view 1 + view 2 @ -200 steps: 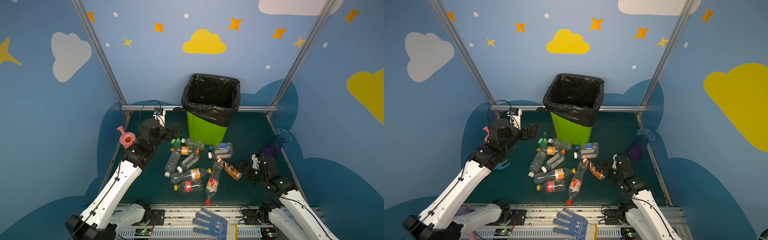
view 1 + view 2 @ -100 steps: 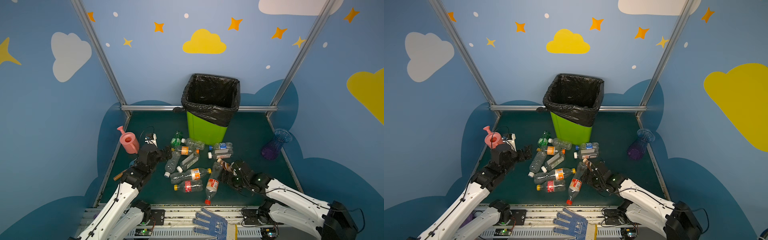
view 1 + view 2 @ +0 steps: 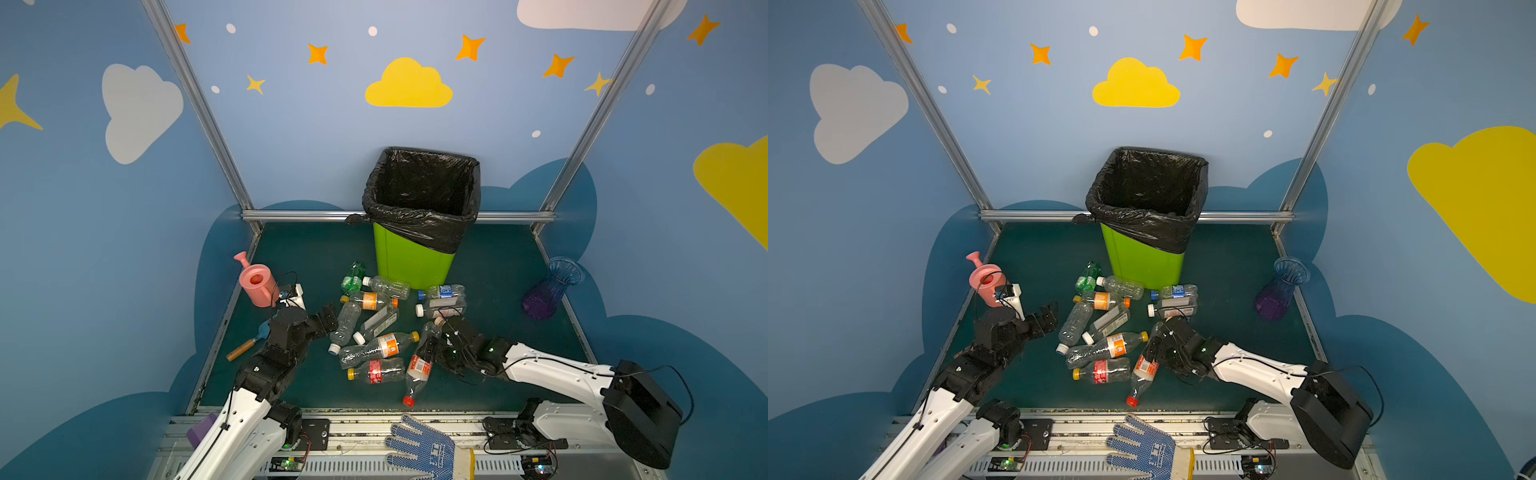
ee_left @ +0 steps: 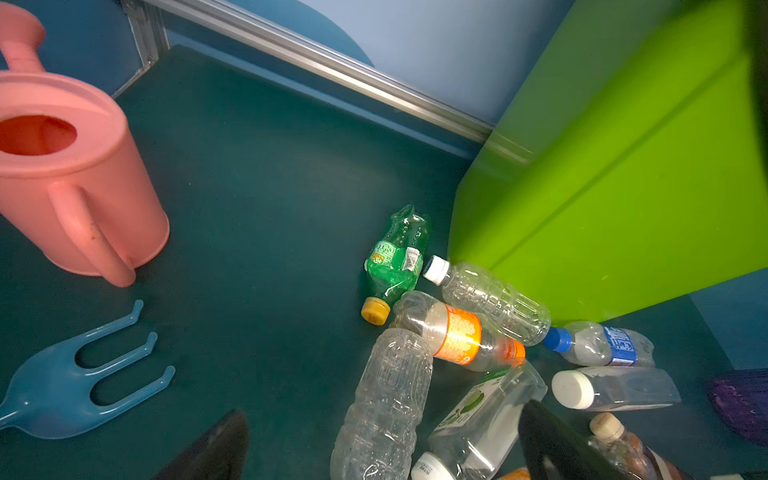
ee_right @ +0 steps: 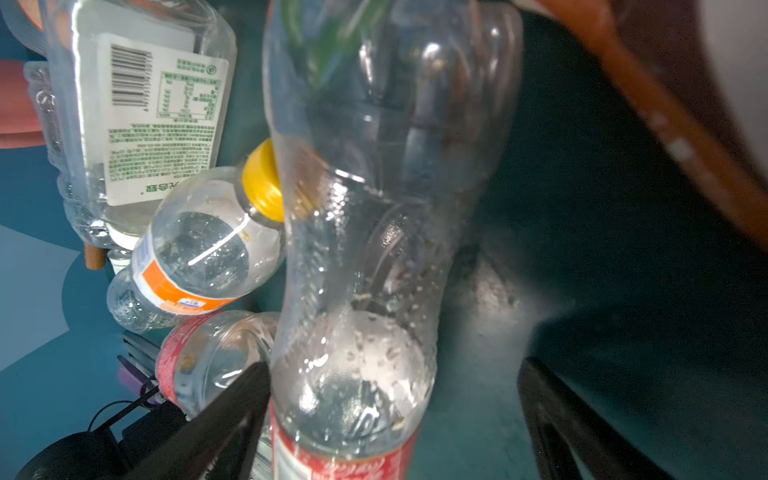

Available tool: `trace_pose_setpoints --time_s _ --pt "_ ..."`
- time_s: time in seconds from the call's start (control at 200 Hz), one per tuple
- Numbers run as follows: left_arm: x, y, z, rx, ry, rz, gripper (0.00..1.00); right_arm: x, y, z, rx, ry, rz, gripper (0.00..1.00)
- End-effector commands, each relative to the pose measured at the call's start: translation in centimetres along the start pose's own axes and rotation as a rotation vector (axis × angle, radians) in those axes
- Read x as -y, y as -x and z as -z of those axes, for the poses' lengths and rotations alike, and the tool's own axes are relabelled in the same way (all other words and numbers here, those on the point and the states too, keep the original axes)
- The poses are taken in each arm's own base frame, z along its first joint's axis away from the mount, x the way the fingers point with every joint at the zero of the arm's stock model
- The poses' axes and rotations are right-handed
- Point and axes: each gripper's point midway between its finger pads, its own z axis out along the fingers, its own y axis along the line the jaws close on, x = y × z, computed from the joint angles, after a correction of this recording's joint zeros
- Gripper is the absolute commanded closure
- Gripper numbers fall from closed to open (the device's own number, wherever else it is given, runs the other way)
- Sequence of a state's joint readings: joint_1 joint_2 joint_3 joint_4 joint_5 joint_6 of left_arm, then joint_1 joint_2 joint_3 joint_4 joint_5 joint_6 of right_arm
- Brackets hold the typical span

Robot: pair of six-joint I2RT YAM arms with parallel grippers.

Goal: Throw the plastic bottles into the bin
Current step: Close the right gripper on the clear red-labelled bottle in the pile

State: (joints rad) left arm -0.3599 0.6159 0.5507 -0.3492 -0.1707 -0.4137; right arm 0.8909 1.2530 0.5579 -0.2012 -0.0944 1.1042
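**Right arm straddles a bottle, no grip yet**

The right pincer (image 5: pixel 395 368) is spread wide, one finger on each side of the red-label bottle (image 5: pixel 357 270). It's not pinching it. That bottle lies on the surface (image 3: pixel 498 270) at the near edge of the heap. The left pincer (image 4: pixel 384 411) is also spread & empty, poised by the clear ribbed bottle (image 4: pixel 386 395) and the white-label bottle (image 4: pixel 478 411). All visible plastic bottles (image 3: pixel 374 328) lie on the surface in front of the bin (image 3: pixel 411 266). None is held.

Risks, as I judge them:
- The red-label bottle is waisted & looks slick w/ droplets, so a squeeze could squirt it out or crush it.
- The yellow-cap bottle (image 5: pixel 208 249) touches it, & a 2nd red-label one lies just beside one finger. Either could get caught or dragged.
- The left jaws span 2 bottles, so they may wedge both or take neither.
- The bin is tall, so a low carry would prob. hit the black liner (image 3: pixel 419 224).

Hard to see:
- The bin's inside is dark, contents unknown.
- A blurred brown-orange shape at the edge of the right wrist view can't be ID'd.
- In both top views the right pincer's tips are lost against the arm, so contact w/ the bottle is unclear.
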Motion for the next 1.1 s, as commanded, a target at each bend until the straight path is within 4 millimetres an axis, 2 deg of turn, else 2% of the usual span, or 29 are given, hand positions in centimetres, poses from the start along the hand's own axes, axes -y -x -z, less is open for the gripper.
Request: trace_pose_setpoints --time_s 0.0,0.25,0.506,0.631,0.786,0.921,0.946,1.091 --pt "-0.4 -0.2 0.2 -0.003 0.013 0.024 0.0 -1.1 0.3 -0.3 0.001 0.015 -0.005 0.09" --pt "-0.3 -0.3 0.0 -0.012 0.008 0.028 0.0 -1.5 0.0 -1.9 -0.051 0.009 -0.015 0.13" --pt "-0.6 -0.7 0.1 -0.016 0.013 0.037 0.0 -2.0 0.2 -2.4 -0.055 0.009 -0.013 0.25" --pt "-0.6 -0.9 0.1 -0.026 0.015 0.046 0.0 -2.3 0.6 -2.3 -0.049 0.014 -0.016 0.37" --pt "-0.6 -0.9 0.1 -0.026 0.016 0.053 0.0 -2.3 1.0 -2.0 -0.04 0.017 -0.019 0.44" --pt "-0.8 -1.1 -0.1 -0.032 0.027 0.057 0.0 -2.8 1.9 -0.5 -0.002 0.033 0.007 0.46" --pt "-0.9 -1.2 -0.2 -0.034 0.032 0.058 0.0 -4.0 2.7 0.3 0.022 0.057 0.02 0.46" --pt "-1.6 -1.8 -0.8 -0.049 0.067 0.074 0.0 -5.3 5.2 4.3 0.119 0.069 0.057 0.46"
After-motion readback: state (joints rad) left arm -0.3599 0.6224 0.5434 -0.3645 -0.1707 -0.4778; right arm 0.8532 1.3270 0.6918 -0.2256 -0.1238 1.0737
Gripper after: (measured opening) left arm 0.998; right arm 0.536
